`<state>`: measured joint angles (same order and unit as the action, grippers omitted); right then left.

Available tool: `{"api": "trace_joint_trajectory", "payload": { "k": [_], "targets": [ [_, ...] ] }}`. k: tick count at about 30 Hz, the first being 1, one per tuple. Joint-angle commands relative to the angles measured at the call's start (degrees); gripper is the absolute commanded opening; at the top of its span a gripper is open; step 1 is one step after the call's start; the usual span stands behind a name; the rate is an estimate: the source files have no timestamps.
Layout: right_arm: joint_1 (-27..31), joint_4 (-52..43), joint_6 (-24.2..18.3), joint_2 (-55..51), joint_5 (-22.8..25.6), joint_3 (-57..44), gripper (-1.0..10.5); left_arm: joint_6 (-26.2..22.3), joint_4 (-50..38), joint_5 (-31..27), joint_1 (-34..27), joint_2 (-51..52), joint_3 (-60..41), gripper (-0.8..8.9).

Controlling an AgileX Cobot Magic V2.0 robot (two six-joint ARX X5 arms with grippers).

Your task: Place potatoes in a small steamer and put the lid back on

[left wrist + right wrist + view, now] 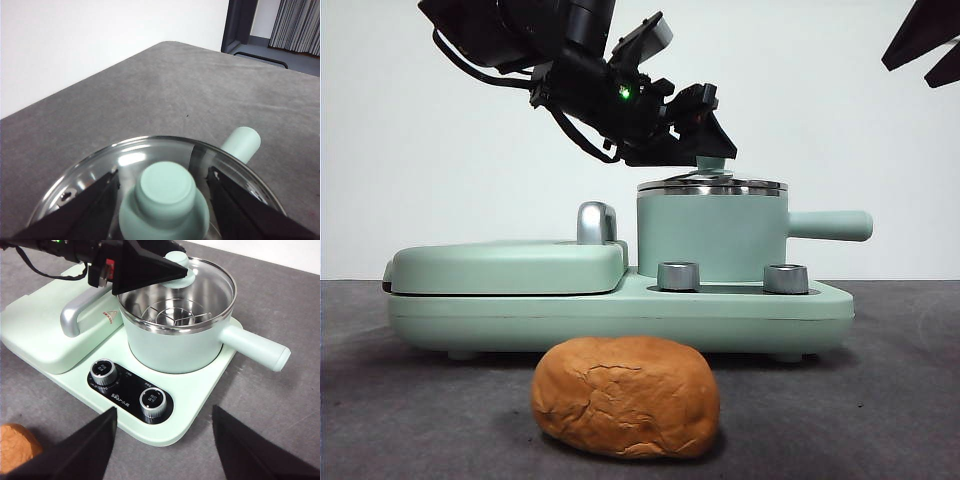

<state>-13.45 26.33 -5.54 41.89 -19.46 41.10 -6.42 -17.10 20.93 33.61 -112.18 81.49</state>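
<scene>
The potato (625, 395), an orange-brown cracked lump, lies on the grey table in front of the appliance; its edge shows in the right wrist view (15, 445). The mint-green steamer pot (710, 235) stands on the appliance's right half, with its handle (830, 225) pointing right. The glass lid (712, 185) rests on the pot's rim. My left gripper (715, 150) reaches down from the upper left. Its jaws are closing on either side of the lid's green knob (165, 192). My right gripper (165, 410) is open and empty, hovering off to the right of the appliance, a dark tip at the front view's top right.
The flat mint griddle cover (505, 265) with a chrome handle (595, 222) fills the appliance's left half. Two steel dials (678, 276) (785, 278) sit on the base in front of the pot. A steel rack (175, 315) lies inside the pot.
</scene>
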Motion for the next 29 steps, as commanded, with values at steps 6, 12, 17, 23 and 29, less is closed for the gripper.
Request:
{"api": "trace_joint_trajectory", "payload": {
  "k": [6,12,17,23,29],
  "targets": [
    [-0.2,-0.6,0.6,0.3,0.0,1.0,3.0,-0.4,-0.7,0.0,0.4,-2.5,1.7,2.3],
    [-0.2,-0.6,0.6,0.3,0.0,1.0,3.0,-0.4,-0.7,0.0,0.2,-2.5,1.7,0.09],
    [-0.2,-0.6,0.6,0.3,0.0,1.0,3.0,-1.7,-0.6,0.0,0.2,-2.5,1.7,0.09],
    [-0.2,-0.6,0.6,0.3,0.0,1.0,3.0,-5.0,-0.5,0.0,0.2,-1.4,1.7,0.09],
    [-0.2,-0.5,0.6,0.3,0.0,1.0,3.0,-7.5,-0.3,0.0,0.2,1.4,1.7,0.09]
  ]
}}
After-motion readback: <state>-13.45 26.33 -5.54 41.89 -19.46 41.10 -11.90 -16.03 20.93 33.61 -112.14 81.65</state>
